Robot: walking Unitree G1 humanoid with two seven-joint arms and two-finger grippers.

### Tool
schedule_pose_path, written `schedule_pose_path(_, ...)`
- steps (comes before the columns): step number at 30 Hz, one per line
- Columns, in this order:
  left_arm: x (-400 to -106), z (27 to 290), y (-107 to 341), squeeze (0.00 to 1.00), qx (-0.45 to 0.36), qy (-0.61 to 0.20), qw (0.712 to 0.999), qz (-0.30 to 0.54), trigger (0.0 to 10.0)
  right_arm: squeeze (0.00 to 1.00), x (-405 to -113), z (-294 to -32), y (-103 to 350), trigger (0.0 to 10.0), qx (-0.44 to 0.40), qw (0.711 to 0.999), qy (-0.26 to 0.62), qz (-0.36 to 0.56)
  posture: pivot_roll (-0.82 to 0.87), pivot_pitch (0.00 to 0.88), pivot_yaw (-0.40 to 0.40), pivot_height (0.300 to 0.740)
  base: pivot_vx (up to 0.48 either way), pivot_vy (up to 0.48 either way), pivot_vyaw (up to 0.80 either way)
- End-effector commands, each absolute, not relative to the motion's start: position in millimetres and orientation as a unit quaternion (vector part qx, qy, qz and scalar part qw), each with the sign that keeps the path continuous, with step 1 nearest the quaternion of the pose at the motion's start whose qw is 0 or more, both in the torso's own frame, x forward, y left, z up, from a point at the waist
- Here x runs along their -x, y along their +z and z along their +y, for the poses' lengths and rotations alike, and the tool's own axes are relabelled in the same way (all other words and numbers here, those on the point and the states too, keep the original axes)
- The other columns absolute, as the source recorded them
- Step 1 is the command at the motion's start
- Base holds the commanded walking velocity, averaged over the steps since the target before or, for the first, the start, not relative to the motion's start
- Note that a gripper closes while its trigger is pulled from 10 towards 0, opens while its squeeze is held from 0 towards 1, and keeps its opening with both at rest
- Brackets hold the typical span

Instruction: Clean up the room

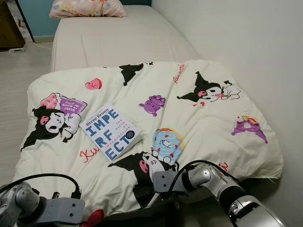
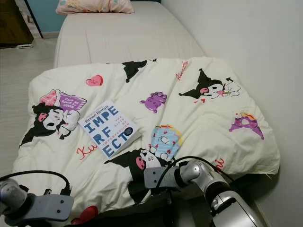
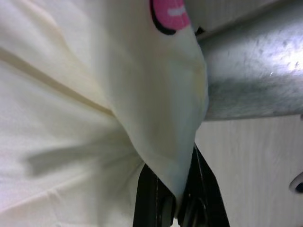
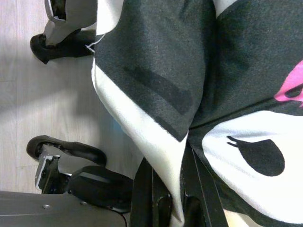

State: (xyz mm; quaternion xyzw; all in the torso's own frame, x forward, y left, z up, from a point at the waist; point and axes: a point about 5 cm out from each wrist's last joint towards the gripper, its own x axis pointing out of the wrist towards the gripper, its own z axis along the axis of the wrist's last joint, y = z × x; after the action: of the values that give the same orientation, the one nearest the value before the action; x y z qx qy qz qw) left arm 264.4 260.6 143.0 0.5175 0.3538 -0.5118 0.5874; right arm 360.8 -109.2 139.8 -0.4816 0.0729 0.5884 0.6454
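Note:
A cream duvet (image 1: 199, 127) printed with cartoon figures lies spread over the near end of the bed. A blue and white book (image 1: 110, 132) titled "IMPERFECT" rests on it, left of centre. My left gripper (image 3: 177, 203) is shut on a fold of the duvet's (image 3: 94, 94) cream near edge, at the lower left. Further right along the same near edge, my right gripper (image 4: 173, 198) is shut where a black and white figure (image 4: 236, 94) is printed. In the eye views the fingers of both grippers are hidden behind the grippers' own bodies.
Bare mattress (image 1: 118, 38) runs to a patterned pillow (image 1: 87, 8) at the far end. A white wall (image 1: 246, 38) borders the bed's right side. Pale wood floor (image 1: 19, 71) and dark furniture (image 1: 9, 28) lie to the left. My feet (image 4: 71, 151) stand on the floor below.

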Motion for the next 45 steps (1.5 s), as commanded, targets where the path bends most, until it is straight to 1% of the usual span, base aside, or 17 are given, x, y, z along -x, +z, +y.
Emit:
schedule_pose_path(1,-251.1,266.6,113.1,0.0,-0.517,-0.523,0.553,0.391,0.0,0.0,-343.5,-103.5,107.4,4.1,0.487,0.607,0.621,0.097,0.06,0.482,-0.047,0.568,0.0,0.0,0.0)
schedule_pose_path(2,-251.1,266.6,113.1,0.0,-0.517,-0.523,0.553,0.391,0.0,0.0,-343.5,-103.5,107.4,4.1,0.487,0.607,0.621,0.097,0.06,0.482,-0.047,0.568,0.0,0.0,0.0)
schedule_pose_path(3,-253.7,267.3,112.3,0.06,-0.522,-0.507,0.566,0.389,10.0,0.86,-344.5,-102.6,107.9,10.0,0.485,0.614,0.615,0.095,0.06,0.484,-0.046,0.568,0.0,0.0,0.0)
schedule_pose_path(6,-254.9,267.8,112.0,0.06,-0.522,-0.497,0.574,0.389,10.0,0.86,-345.0,-102.2,108.3,10.0,0.482,0.618,0.613,0.096,0.06,0.484,-0.045,0.568,0.0,0.0,0.0)
schedule_pose_path(7,-251.4,268.6,112.6,1.0,-0.514,-0.498,0.574,0.398,10.0,1.0,-345.2,-101.9,109.1,10.0,0.473,0.622,0.616,0.098,0.06,0.483,-0.043,0.568,0.0,0.0,0.0)
schedule_pose_path(12,-236.9,272.4,117.2,1.0,-0.493,-0.521,0.552,0.426,10.0,1.0,-343.7,-103.9,110.4,10.0,0.455,0.614,0.635,0.114,0.06,0.483,-0.043,0.568,0.0,0.0,0.0)
schedule_pose_path(13,-234.8,274.5,118.9,1.0,-0.494,-0.523,0.544,0.431,10.0,0.1,-342.9,-105.0,110.6,10.0,0.448,0.609,0.643,0.122,0.06,0.485,-0.042,0.568,0.0,0.0,0.0)
schedule_pose_path(14,-233.3,276.3,120.8,1.0,-0.497,-0.526,0.538,0.433,10.0,0.0,-342.3,-105.8,111.2,10.0,0.441,0.605,0.65,0.128,0.06,0.484,-0.041,0.568,0.0,0.0,0.0)
schedule_pose_path(16,-233.2,278.3,123.3,1.0,-0.503,-0.523,0.535,0.432,10.0,0.0,-341.9,-106.4,112.5,10.0,0.43,0.602,0.659,0.135,0.06,0.484,-0.041,0.568,0.0,0.0,0.0)
schedule_pose_path(17,-232.5,279.7,128.0,0.0,-0.5,-0.524,0.538,0.431,10.0,0.0,-342.0,-106.4,115.3,10.0,0.407,0.603,0.67,0.145,0.06,0.484,-0.039,0.568,0.0,0.0,0.0)
schedule_pose_path(20,-232.5,278.1,137.5,0.0,-0.483,-0.528,0.556,0.423,10.0,0.0,-342.0,-105.8,120.3,10.0,0.366,0.602,0.691,0.162,0.06,0.485,-0.039,0.568,0.0,0.0,0.0)
schedule_pose_path(24,-245.8,256.1,170.4,0.0,-0.418,-0.539,0.651,0.334,10.0,0.0,-343.3,-99.4,141.6,10.0,0.263,0.589,0.745,0.172,0.06,0.487,-0.038,0.568,0.0,0.0,0.0)
schedule_pose_path(29,-250.2,251.5,176.5,0.0,-0.409,-0.539,0.668,0.31,10.0,0.0,-343.9,-97.8,146.5,10.0,0.248,0.587,0.753,0.167,0.06,0.488,-0.039,0.568,0.0,0.0,0.0)
schedule_pose_path(39,-274.6,222.4,201.5,0.0,-0.324,-0.544,0.751,0.186,10.0,0.0,-352.8,-84.9,200.0,10.0,0.1,0.622,0.771,0.092,0.06,0.483,-0.036,0.568,0.0,0.0,0.0)
schedule_pose_path(42,-299.8,217.0,201.3,0.0,-0.316,-0.452,0.826,0.117,10.0,0.0,-365.4,-82.4,216.0,10.0,0.043,0.674,0.736,0.044,0.06,0.483,-0.036,0.568,0.0,0.0,0.0)
schedule_pose_path(43,-299.8,217.0,201.3,0.0,-0.316,-0.452,0.826,0.117,10.0,0.0,-365.4,-82.4,216.0,10.0,0.043,0.674,0.736,0.044,0.06,0.483,-0.036,0.568,0.0,0.0,0.0)
schedule_pose_path(45,-320.7,215.7,198.3,0.0,-0.296,-0.344,0.887,0.081,10.0,0.0,-376.4,-78.1,215.9,10.0,0.017,0.746,0.665,0.039,0.06,0.481,-0.033,0.568,0.0,0.0,0.0)
